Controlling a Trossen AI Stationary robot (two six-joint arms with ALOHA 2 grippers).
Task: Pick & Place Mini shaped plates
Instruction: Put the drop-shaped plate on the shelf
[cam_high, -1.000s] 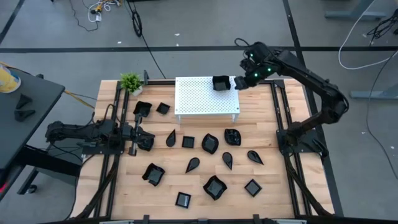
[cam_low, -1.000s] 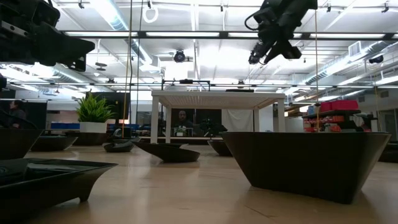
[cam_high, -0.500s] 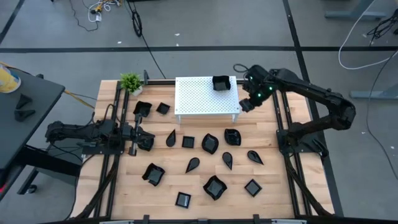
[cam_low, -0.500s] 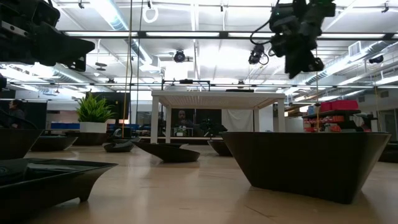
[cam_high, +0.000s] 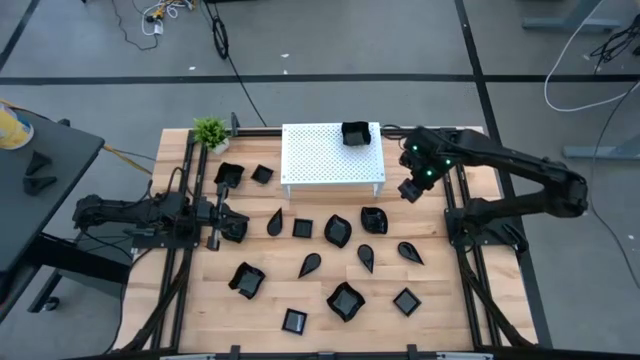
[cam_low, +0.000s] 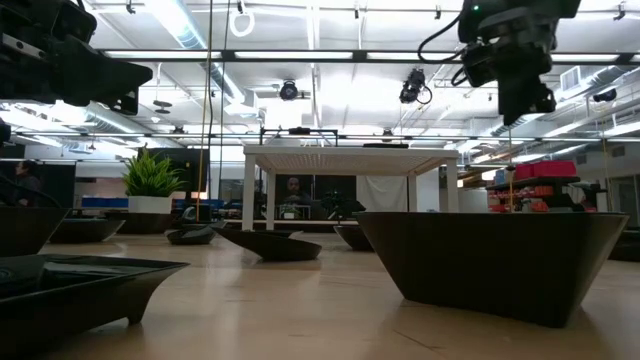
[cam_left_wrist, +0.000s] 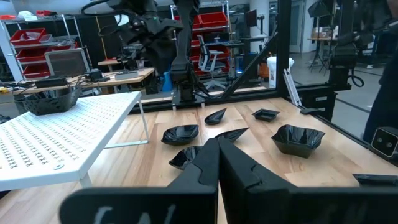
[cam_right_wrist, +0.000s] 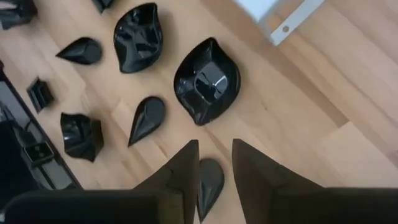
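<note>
Several mini shaped plates, small glossy black dishes, lie spread over the wooden table: a wavy-edged one, a teardrop, a square. One more black dish sits on top of the white perforated stand. My right gripper hangs open in the air beside the stand's right end, tilted downward and holding nothing; a rounded plate lies on the table beyond its fingers. My left gripper waits shut and level at the table's left.
A small green potted plant stands at the far left corner. Metal rails run along both sides of the table. The stand's legs rise from the far middle of the table. Bare wood shows at the near left.
My right gripper has left the far right corner of the stand and swung toward the table's near and right edges, sinking and tipping further downward. Its fingers have kept the same gap. The black dish stays on the stand.
</note>
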